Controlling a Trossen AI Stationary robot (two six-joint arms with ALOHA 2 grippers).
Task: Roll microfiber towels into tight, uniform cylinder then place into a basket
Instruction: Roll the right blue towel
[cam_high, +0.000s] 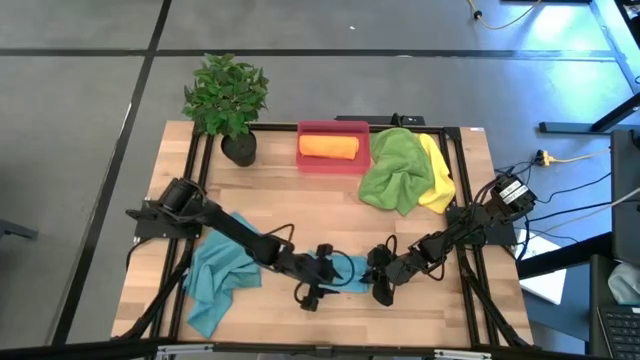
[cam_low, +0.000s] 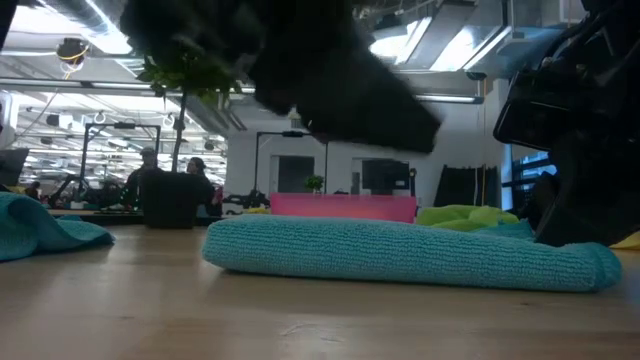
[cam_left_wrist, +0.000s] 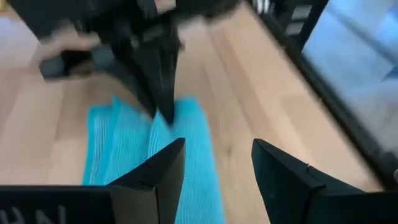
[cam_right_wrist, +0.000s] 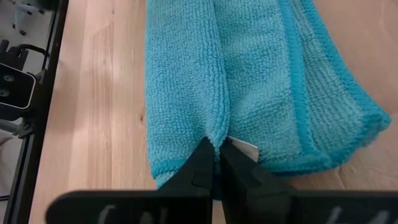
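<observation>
Teal towel (cam_right_wrist: 249, 87) pinched by right hand (cam_right_wrist: 219, 155); left hand (cam_left_wrist: 217, 180) spread, hovering.

The high view looks straight down on the whole table (cam_high: 330, 215). The low view sits at tabletop level, close against the folded teal towel (cam_low: 400, 255), facing the basket (cam_low: 343, 207) behind it. Each wrist view looks along its fingers at that towel (cam_left_wrist: 193, 149) (cam_right_wrist: 249, 81) from close by. All four views share the towel (cam_high: 350, 280).
</observation>
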